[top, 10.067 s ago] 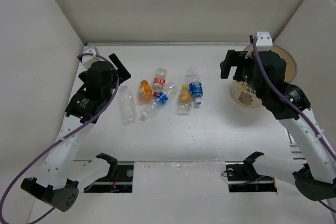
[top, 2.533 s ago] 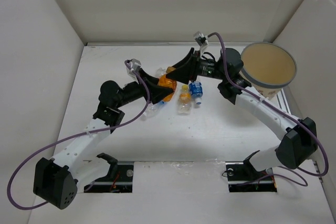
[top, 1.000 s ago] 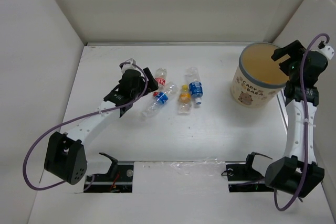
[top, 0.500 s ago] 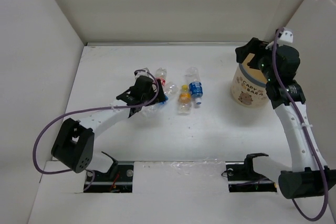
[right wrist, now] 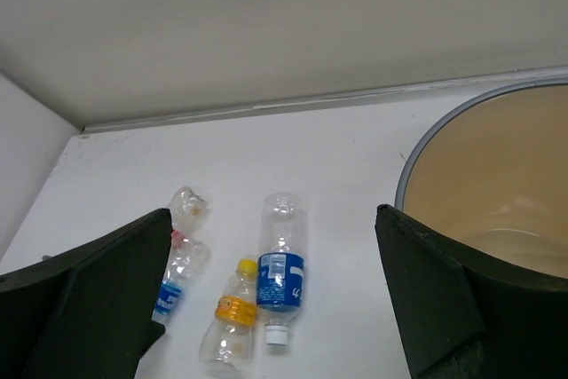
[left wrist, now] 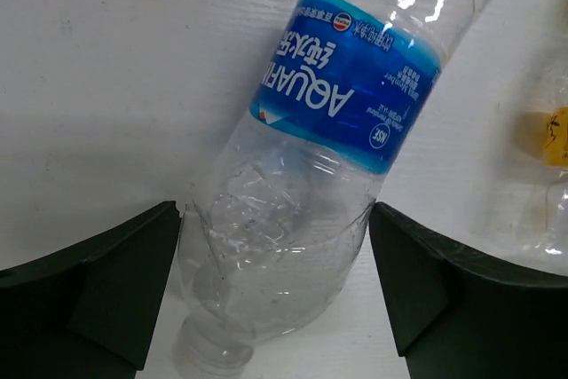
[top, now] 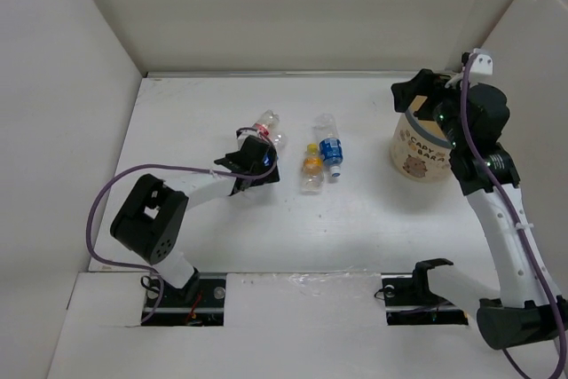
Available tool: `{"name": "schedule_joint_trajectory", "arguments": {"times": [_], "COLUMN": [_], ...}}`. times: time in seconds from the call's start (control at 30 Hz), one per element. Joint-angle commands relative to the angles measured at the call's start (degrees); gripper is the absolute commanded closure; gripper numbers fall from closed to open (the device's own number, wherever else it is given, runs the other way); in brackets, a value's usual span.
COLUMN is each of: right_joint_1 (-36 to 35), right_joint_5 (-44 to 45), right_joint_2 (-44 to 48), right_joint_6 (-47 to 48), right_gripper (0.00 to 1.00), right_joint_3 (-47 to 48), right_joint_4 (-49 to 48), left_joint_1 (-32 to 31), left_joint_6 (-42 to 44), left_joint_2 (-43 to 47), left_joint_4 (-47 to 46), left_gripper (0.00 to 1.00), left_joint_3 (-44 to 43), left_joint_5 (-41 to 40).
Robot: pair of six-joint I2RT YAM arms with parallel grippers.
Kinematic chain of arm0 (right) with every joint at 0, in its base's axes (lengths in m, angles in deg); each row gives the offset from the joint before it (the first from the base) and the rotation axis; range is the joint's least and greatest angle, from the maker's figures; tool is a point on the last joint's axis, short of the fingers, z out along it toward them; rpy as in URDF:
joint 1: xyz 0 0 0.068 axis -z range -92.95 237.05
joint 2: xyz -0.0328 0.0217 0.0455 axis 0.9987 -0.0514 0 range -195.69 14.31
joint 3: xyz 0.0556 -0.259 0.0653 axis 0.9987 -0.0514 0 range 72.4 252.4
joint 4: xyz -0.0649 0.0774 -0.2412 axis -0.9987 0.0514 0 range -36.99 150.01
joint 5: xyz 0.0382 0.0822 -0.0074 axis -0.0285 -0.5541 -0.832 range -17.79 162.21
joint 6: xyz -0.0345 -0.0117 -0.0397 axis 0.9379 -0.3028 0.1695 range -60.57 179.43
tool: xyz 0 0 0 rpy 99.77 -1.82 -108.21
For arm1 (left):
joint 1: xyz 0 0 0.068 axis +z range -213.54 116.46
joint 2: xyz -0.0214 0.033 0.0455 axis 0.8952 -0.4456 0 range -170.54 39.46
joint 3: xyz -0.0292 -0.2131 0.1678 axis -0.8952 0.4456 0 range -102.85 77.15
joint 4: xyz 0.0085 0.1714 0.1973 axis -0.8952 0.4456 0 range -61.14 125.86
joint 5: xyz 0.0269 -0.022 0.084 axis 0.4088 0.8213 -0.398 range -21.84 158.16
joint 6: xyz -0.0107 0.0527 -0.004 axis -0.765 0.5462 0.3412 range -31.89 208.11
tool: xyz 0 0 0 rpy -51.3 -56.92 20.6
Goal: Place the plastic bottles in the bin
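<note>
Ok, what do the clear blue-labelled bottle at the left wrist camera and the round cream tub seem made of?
Clear blue-labelled bottle: thin transparent plastic, glossy; the white table shows through and its wall looks crumpled. Its label looks like printed film. Round cream tub: matte side with cartoon prints, tan inside; probably paperboard or plastic, hard to tell.

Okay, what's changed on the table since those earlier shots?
Two bottles, one plain clear and one orange, have left the table. The left gripper has moved onto the Aquafina bottle, fingers against both sides. The right gripper, open, has swung back to the bin. The middle two bottles stayed put.
</note>
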Motion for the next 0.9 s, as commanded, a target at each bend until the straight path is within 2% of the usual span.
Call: {"name": "schedule_joint_trajectory", "arguments": {"times": [0.0,0.07,0.13,0.23,0.27,0.33,0.4,0.53,0.67,0.8,0.87], "right_joint_1": [-0.7,-1.2,-1.8,-2.4,-2.9,-2.9,-3.4,-3.4,-4.9,-8.1,-10.0], "right_joint_5": [1.1,1.1,1.6,1.6,1.6,1.6,0.7,-6.5,-12.9,-15.8,-19.2], "right_joint_2": [1.1,1.1,1.1,1.6,1.6,1.6,0.9,-1.2,-2.7,-4.4,-4.4], "right_joint_6": [0.9,0.9,0.4,0.4,-0.2,-0.2,-0.2,-0.8,-3.9,-8.4,-11.8], "right_gripper": [0.00,0.00,0.00,0.00,0.00,0.00,0.00,0.00,0.00,0.00,0.00], "right_joint_3": [-0.1,-0.1,-0.1,-0.1,-0.1,-0.1,0.4,0.5,1.0,-0.9,-3.8], "right_joint_4": [-2.3,-2.3,-2.3,-2.3,-2.3,-2.3,-2.3,-4.0,-6.8,-10.5,-16.8], "left_joint_1": [-2.6,-3.8,-5.0,-5.0,-5.0,-5.0,-5.0,-5.7,-9.9,-15.1,-15.1], "left_joint_6": [1.1,0.5,0.5,0.5,0.0,0.0,-0.5,-0.5,3.6,6.6,7.3], "left_joint_2": [0.3,0.3,-0.2,-0.2,-0.2,0.4,2.3,11.7,19.5,22.7,23.4], "left_joint_4": [0.4,1.1,1.6,1.6,1.6,2.4,3.5,4.6,-1.2,-7.4,-9.4], "left_gripper": [0.19,0.25,0.38,0.64,0.77,0.91,1.00,1.00,1.00,1.00,1.00], "left_joint_3": [-0.2,-0.2,-0.2,0.5,1.0,1.0,0.4,-1.0,-3.4,-6.2,-6.7], "left_joint_5": [-3.2,-4.3,-4.3,-3.6,-3.6,-3.6,-3.6,-2.7,2.4,6.0,7.3]}}
